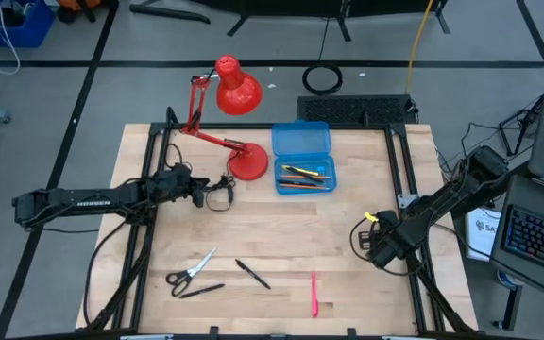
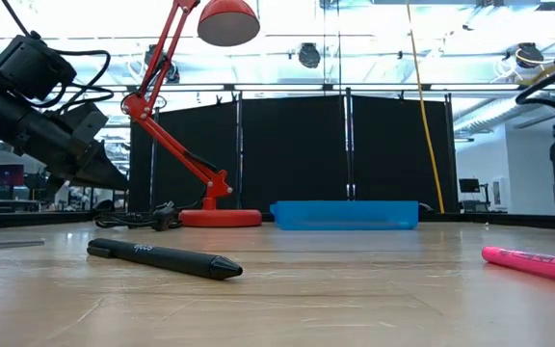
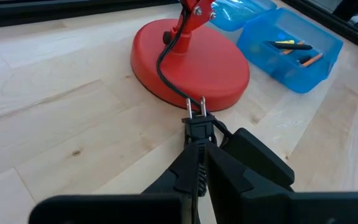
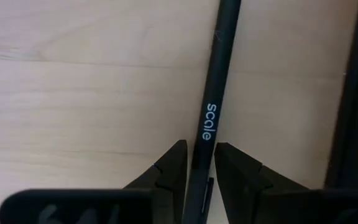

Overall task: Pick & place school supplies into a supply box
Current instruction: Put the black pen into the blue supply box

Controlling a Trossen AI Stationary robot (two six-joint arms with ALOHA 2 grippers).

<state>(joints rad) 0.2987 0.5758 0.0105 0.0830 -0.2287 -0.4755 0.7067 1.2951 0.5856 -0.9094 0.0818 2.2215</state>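
Was about to pinch a thin black pen [image 4: 219, 62] between the 2 fingers of the right gripper [image 4: 197, 154], low over the right side of the counter [image 1: 281, 236], well apart from the blue box [image 1: 302, 140]. Aimed at its lower part, so most of the shaft stuck out in front of the fingers. Seemed to be the grasping step.

To do it well, probably needed:
- a firm hold without squeezing more, since a round smooth shaft could roll or swing between the fingers;
- a lift high enough to pass over the box wall;
- a turn of the wrist to lay the pen along the long side of the box, beside the things already inside;
- a low release, not a drop.

Looked matte black and slim, with a small white word printed on the shaft.

Stood open at the back of the counter, the box, just beside the base of the red lamp [image 1: 237, 90], with an orange pencil and some dark pens inside.

Left to collect near the front edge: scissors [image 1: 192, 269], 2 more black pens [image 1: 253, 274] and a pink pen [image 1: 314, 294].

Waited near the lamp base, the left gripper [image 3: 196, 148], pressed together on the plug [image 3: 197, 126] of the lamp cord, as far as could be seen.
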